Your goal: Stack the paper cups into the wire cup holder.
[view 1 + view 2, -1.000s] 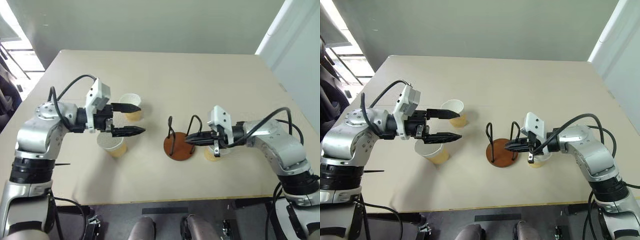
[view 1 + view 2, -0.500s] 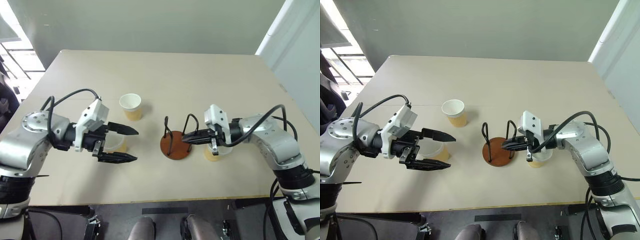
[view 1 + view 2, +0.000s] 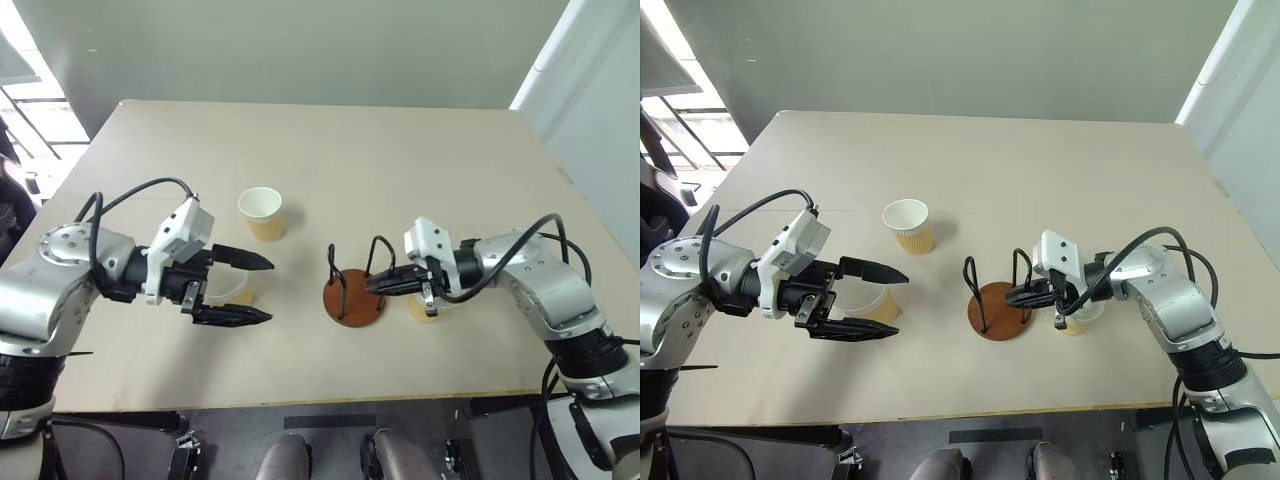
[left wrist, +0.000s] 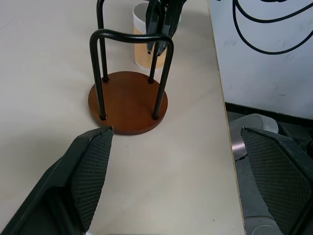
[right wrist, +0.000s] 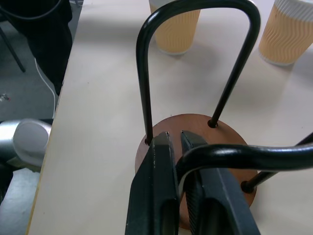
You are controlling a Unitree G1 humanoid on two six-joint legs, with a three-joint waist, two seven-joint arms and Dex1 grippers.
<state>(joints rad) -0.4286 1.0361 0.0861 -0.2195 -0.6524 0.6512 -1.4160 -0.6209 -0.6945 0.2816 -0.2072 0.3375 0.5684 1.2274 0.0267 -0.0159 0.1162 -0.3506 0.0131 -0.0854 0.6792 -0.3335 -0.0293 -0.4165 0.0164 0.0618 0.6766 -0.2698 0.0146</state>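
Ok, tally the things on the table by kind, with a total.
Paper cups: 3, one far, one by the left pincer, one behind the right pincer
Wire cup holder: 1
Total: 4

I can read no text, label, brand, number or sign anywhere here.
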